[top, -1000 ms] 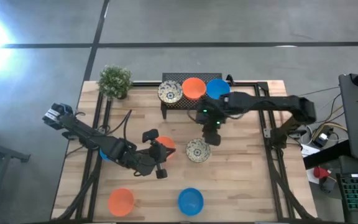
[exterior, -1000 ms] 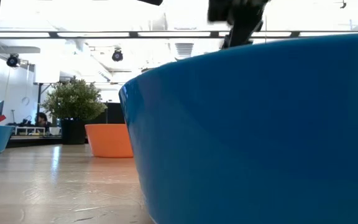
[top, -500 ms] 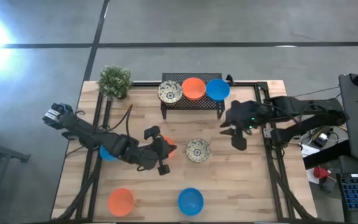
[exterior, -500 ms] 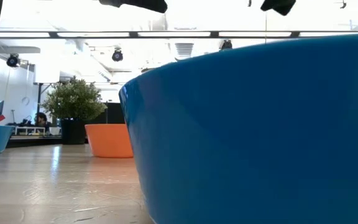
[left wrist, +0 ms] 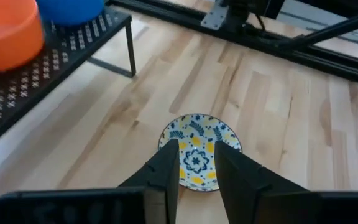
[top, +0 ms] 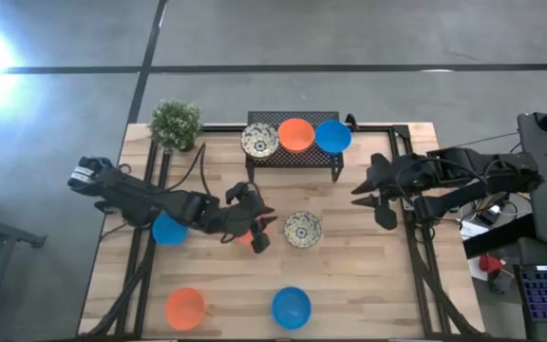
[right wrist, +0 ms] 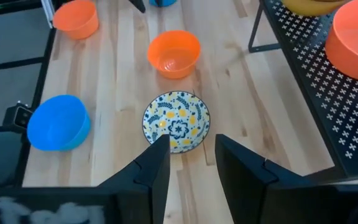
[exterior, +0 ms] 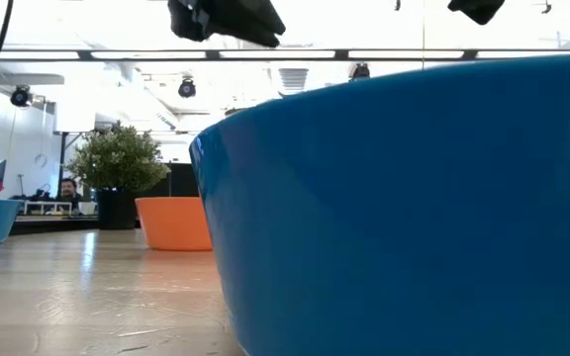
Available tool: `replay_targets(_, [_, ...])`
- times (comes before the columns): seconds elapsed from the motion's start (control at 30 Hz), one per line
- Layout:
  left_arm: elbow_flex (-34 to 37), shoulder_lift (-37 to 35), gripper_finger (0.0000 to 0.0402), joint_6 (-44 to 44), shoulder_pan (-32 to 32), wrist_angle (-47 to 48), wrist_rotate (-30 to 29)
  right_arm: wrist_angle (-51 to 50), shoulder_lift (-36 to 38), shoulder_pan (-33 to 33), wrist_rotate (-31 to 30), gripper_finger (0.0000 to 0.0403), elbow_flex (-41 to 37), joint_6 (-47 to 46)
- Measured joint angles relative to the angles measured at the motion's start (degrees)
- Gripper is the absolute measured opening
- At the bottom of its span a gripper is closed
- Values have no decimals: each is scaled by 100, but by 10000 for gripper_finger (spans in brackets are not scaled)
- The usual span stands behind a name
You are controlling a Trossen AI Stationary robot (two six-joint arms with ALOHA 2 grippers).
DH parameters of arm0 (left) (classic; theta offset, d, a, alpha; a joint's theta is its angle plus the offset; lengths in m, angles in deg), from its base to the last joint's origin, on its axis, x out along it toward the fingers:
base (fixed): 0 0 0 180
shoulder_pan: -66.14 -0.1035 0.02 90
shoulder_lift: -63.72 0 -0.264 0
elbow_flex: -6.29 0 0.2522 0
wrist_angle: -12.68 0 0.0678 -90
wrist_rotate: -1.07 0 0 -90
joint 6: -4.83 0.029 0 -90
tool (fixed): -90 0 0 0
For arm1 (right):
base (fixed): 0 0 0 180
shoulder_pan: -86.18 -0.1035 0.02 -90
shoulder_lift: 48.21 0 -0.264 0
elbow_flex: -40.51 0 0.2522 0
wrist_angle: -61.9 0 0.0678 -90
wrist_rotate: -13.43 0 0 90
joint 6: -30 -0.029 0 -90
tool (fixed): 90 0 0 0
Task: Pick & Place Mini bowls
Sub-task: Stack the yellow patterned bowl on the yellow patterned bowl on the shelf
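Three mini bowls sit on the black mesh rack: cream patterned, orange-red, blue. On the table rest a patterned bowl, a blue bowl, an orange bowl, a blue bowl and an orange bowl largely hidden under my left arm. My left gripper hovers open just left of the patterned bowl. My right gripper is open near the table's right side, facing the same bowl.
A potted plant stands at the far left corner. Black frame rails run along the table's left and right sides. In the low view the near blue bowl fills the picture. Bare wood lies between the rack and the patterned bowl.
My right gripper has drawn back from above the patterned bowl toward the table's right edge. My left gripper has moved right over the orange bowl, toward the patterned bowl. No bowl has moved.
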Motion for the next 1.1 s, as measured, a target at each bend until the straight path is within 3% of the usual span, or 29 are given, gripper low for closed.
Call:
replay_targets(0.3, [-101, 484, 97, -266, -506, 24, 824, 90, 323, 0, 9, 127, -200, -22])
replay_targets(0.47, [-133, 727, 97, -1094, -823, 30, 974, 139, 380, 0, 11, 121, -256, -22])
replay_targets(0.67, [-133, 962, 97, -1560, -1171, 83, 1727, 150, 380, 0, 13, 116, -267, -22])
replay_targets(1.1, [-225, 1668, 97, -1750, -1358, -37, 2118, 267, 383, 0, 14, 124, -267, -20])
